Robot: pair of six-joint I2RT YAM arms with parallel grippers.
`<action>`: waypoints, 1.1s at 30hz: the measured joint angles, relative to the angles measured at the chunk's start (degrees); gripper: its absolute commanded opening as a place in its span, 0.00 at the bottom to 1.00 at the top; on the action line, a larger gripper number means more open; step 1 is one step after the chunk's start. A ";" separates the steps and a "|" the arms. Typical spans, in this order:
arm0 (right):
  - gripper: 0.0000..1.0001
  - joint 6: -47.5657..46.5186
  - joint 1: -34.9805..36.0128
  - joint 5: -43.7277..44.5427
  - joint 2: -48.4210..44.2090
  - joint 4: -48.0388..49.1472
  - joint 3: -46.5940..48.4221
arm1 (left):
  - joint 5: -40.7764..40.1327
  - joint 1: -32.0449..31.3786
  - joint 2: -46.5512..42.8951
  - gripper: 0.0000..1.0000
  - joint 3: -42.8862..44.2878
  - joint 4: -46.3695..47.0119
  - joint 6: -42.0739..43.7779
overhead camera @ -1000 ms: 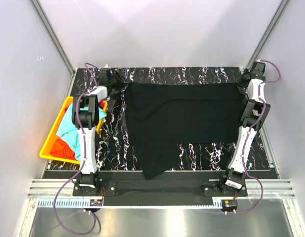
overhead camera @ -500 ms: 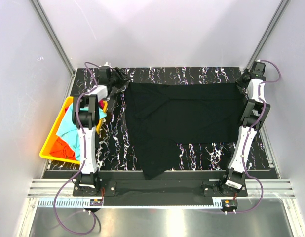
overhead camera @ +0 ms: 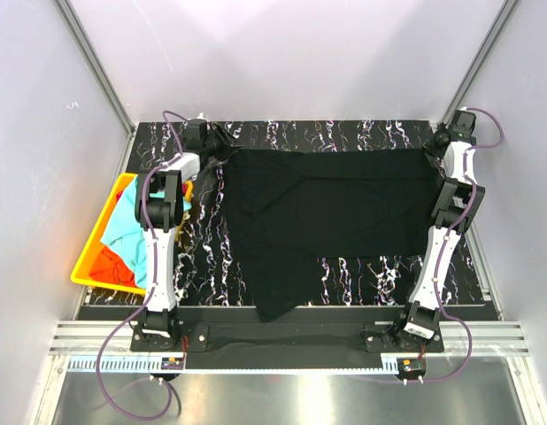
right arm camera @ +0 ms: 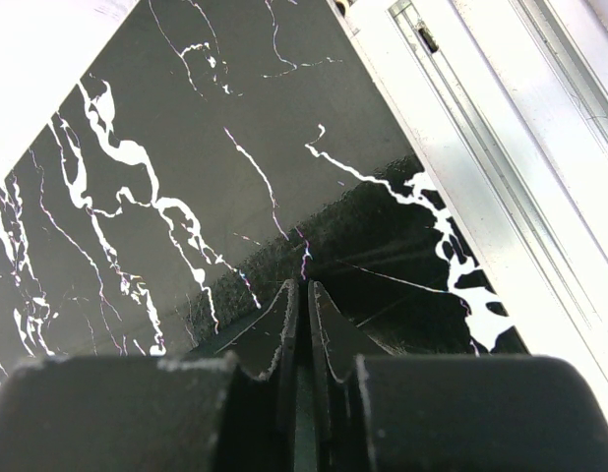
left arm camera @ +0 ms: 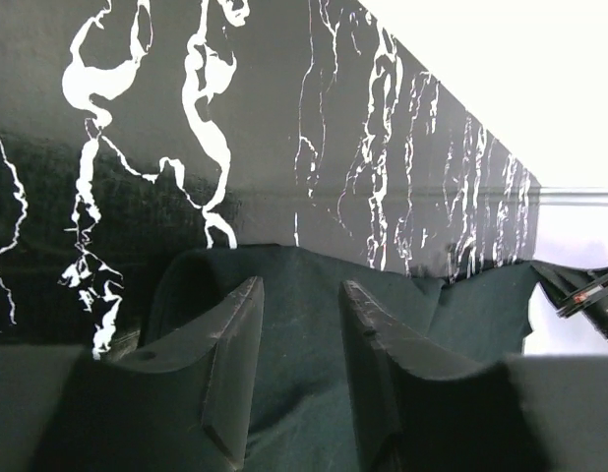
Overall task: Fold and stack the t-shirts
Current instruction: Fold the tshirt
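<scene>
Left gripper (left arm camera: 302, 285): fingers (left arm camera: 235, 364) spread, a clear gap between them, dark cloth showing in the gap. Cannot tell from the wrist view whether the tips touch the cloth.
Right gripper (right arm camera: 305, 287): fingers pressed together, tips at the edge of the dark cloth and apparently pinching it.

Left arm pose: bolted at the near edge of the table (overhead camera: 344, 133), rises along the left side, reaches out to the far-left corner of the black t-shirt (overhead camera: 327, 212). Wrist bent toward the middle.
Right arm pose: bolted at the near edge, runs out along the right side, nearly at full reach. Gripper at the shirt's far-right corner, beside the aluminium rail (right arm camera: 481, 177).

Black t-shirt: lies flat on the black, white-veined table between the two arms. Far edge drawn roughly straight from one gripper to the other. Near-left part hangs down toward the arm bases, reaching the table's near edge; some creases in the left half.

Yellow bin (overhead camera: 86, 270): left of the left arm, at the table's left edge. Holds the turquoise t-shirt (overhead camera: 127, 226) and the orange-red t-shirt (overhead camera: 110, 264), both crumpled, orange-red nearer.
</scene>
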 measured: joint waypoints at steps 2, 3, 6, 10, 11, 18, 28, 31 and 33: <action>0.11 0.00 0.00 0.00 0.00 0.00 0.02 | -0.52 -0.02 -0.04 0.53 -0.42 0.15 0.42; 0.11 0.00 0.00 0.00 0.00 0.00 0.02 | -0.92 -0.04 -0.24 0.53 -1.16 0.48 0.92; 0.11 -0.02 0.00 0.00 0.00 0.00 0.02 | -1.42 -0.04 -0.70 0.54 -3.08 0.48 2.38; 0.11 -0.04 0.00 0.00 0.00 0.00 0.02 | -2.95 -0.13 -3.30 0.60 -6.10 0.61 4.98; 0.11 -0.09 0.00 -0.02 0.00 0.00 0.00 | -3.34 -0.20 -4.28 0.60 -7.19 0.39 5.81; 0.11 -0.17 0.00 -0.02 0.00 0.02 0.00 | -5.88 -0.20 -6.29 0.59 -9.16 1.68 7.65; 0.11 -0.26 0.00 -0.04 0.00 0.02 0.02 | -7.28 -0.20 -4.66 0.59 -3.61 -2.82 7.82; 0.11 -0.46 0.00 -0.07 0.00 0.02 0.00 | -7.30 -0.20 -3.85 0.56 -2.16 -3.72 7.78; 0.11 -0.63 0.00 -0.09 0.00 0.02 0.00 | -7.32 -0.20 -3.50 0.55 -2.12 -4.74 7.80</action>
